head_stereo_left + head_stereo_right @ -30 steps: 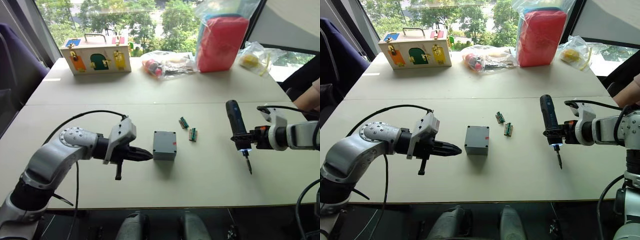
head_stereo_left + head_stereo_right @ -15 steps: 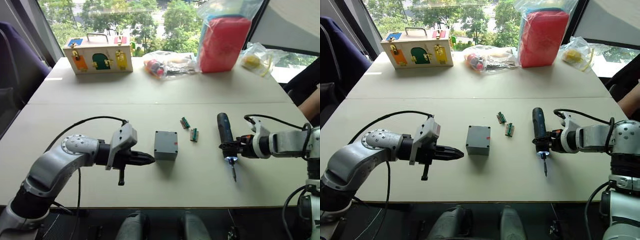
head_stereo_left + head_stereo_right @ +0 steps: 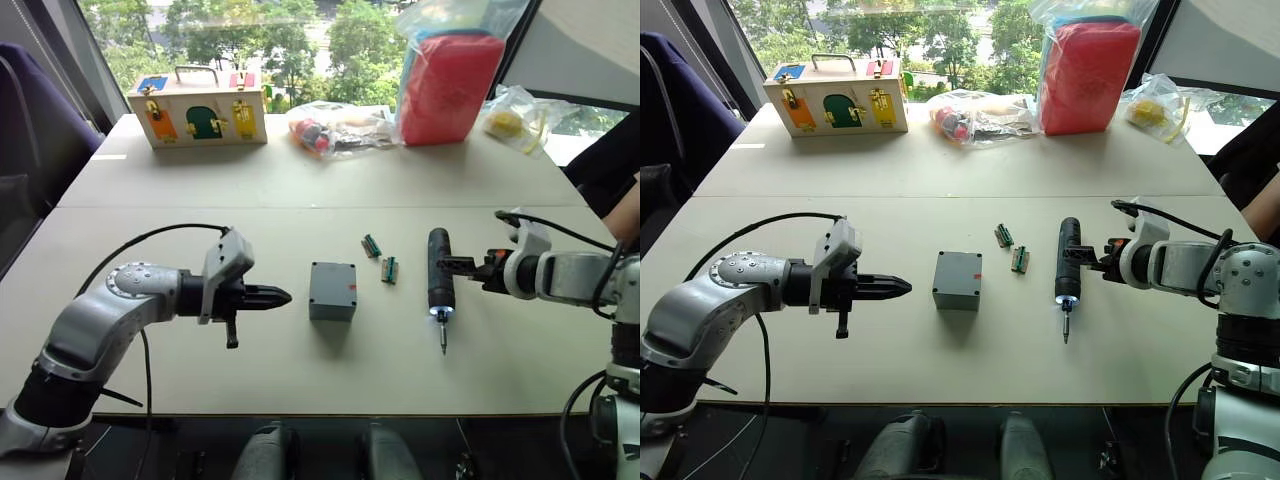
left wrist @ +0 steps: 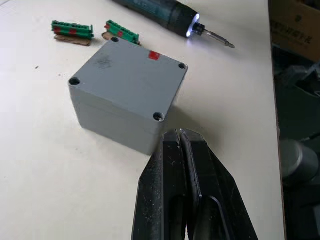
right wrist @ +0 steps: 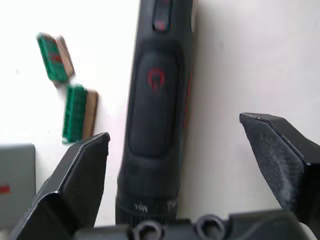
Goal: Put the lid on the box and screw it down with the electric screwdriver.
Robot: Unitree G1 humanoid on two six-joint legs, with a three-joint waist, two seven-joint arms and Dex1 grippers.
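The left tool [image 3: 278, 296] is held just to the left of the box [image 3: 332, 291], apart from it, with its two black fingers [image 4: 187, 165] pressed together and pointed at the box's near corner. The box is seen standing on the table [image 3: 300, 190], and the lid [image 4: 127, 72] is seen already seated on top of it, with a screw hole at each corner and a small red mark near one edge. Whether screws are seated in the holes cannot be told.

To the right of the box and slightly farther back, two small green connector pieces [image 3: 379, 258] are seen lying on the table, close to each other. Farther right of the box, beyond those pieces, the electric screwdriver [image 3: 439, 277] is laid flat on the table, with its thin metal bit aimed toward the near edge and a small white light lit at the bit end. A red power symbol is shown on its dark body in the right wrist view.

The right tool [image 3: 468, 265] is placed at the far side of the screwdriver from the box, level with its upper body. Its fingers [image 5: 82, 175] are spread wide apart, one on each side of the screwdriver's body, and no contact with the screwdriver is visible.

Far behind the box, a wooden box with coloured doors [image 3: 197, 106], a clear bag of small items [image 3: 335, 128] and a red bag in plastic [image 3: 446, 82] are set along the back of the table.
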